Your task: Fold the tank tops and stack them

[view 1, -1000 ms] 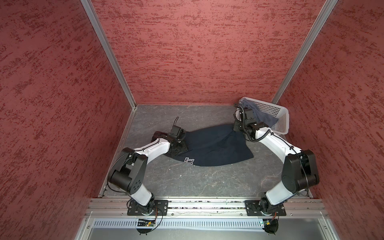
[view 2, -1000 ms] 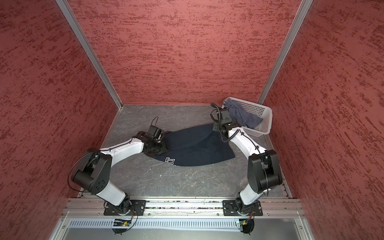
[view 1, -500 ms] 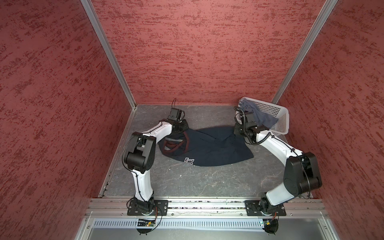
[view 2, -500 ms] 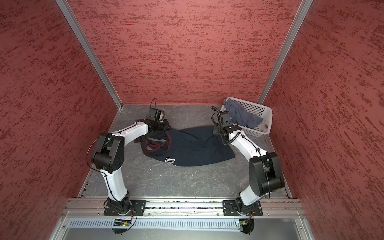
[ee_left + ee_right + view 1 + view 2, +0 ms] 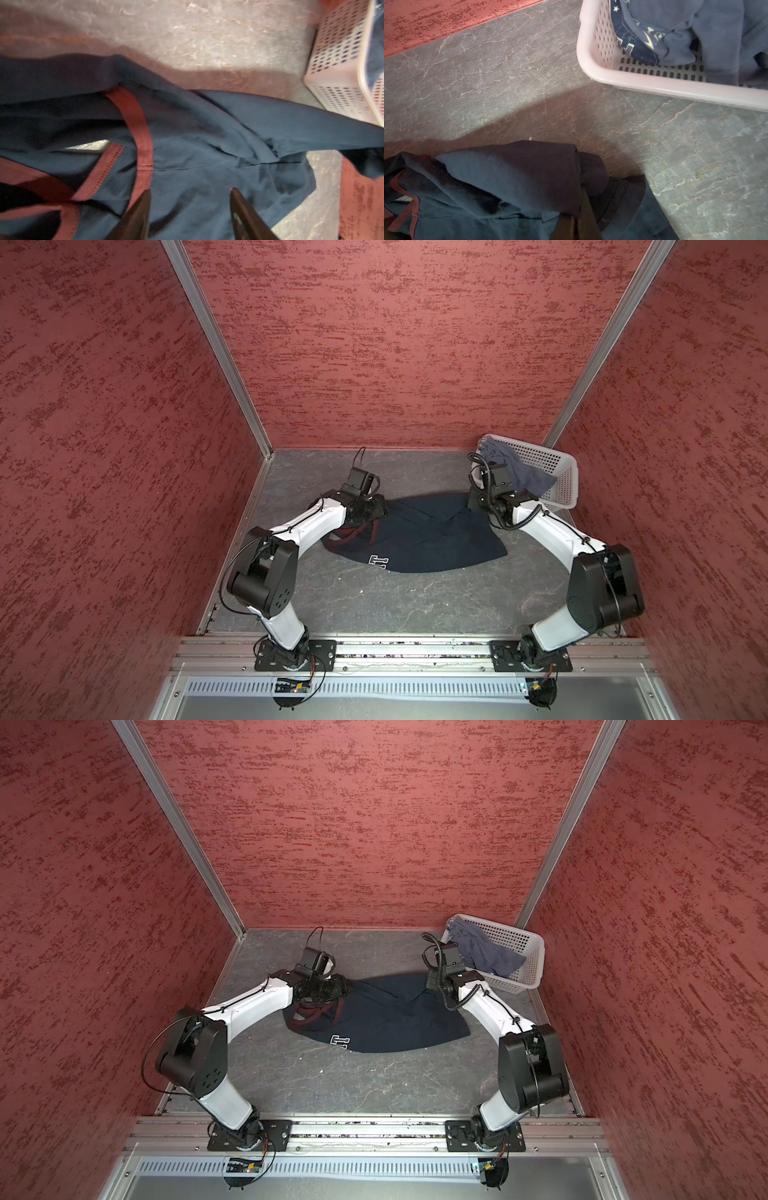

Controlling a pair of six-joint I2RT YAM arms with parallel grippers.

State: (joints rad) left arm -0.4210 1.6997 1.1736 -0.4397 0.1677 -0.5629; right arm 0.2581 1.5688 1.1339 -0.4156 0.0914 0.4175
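Reaching low, left tool [image 5: 190, 190] spread over navy tank top [image 5: 207, 145]; right tool [image 5: 578, 224] pinching its corner.

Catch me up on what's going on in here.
Two robot arms are working on a dark navy tank top lying rumpled on the grey table. The right gripper is shut on a bunched corner of it near the white basket. The left gripper is over the red-trimmed strap end, jaws apart, gripping nothing. The blue-grey tank top lies crumpled in the basket; nothing is folded or stacked yet.
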